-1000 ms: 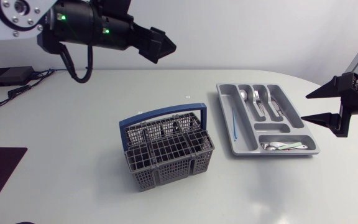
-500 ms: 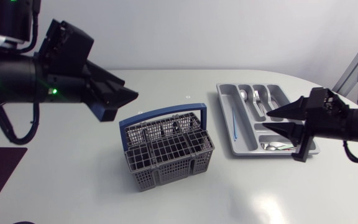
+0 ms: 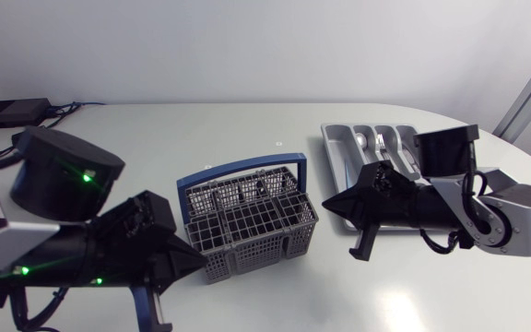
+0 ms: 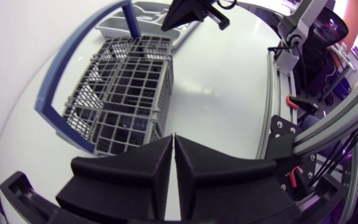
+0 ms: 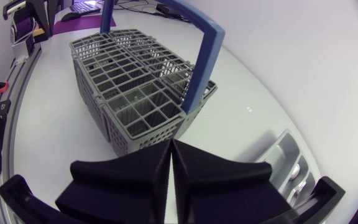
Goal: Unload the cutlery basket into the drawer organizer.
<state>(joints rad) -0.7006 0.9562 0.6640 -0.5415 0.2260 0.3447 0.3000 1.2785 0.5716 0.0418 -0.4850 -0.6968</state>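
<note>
my left end effector and right end effector are both closed on nothing. the organizer already holds spoons. the basket, mid table, looks empty.

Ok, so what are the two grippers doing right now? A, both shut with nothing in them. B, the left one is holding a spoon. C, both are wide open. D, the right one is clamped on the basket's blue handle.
A: in the wrist views the left gripper and the right gripper each have their fingers pressed together with nothing between them, and the cutlery basket's blue handle stands free.
</note>
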